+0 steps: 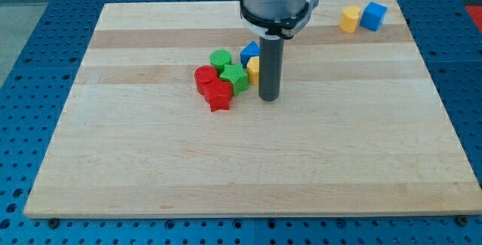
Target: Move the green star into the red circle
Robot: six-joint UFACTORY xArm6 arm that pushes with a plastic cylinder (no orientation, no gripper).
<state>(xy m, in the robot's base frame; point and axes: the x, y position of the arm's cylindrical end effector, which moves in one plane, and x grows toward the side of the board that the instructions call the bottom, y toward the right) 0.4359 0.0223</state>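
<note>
The rod's tip (269, 97) sits just right of the green star (234, 78), which already touches the red circle (204, 78); no gripper exists, so nothing pinches.

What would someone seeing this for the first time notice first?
The dark rod coming down from the view's top, my tip just right of a tight cluster near the board's middle: green star, red circle, red star, green circle. Far off at the top right sit a yellow block and a blue block.
</note>
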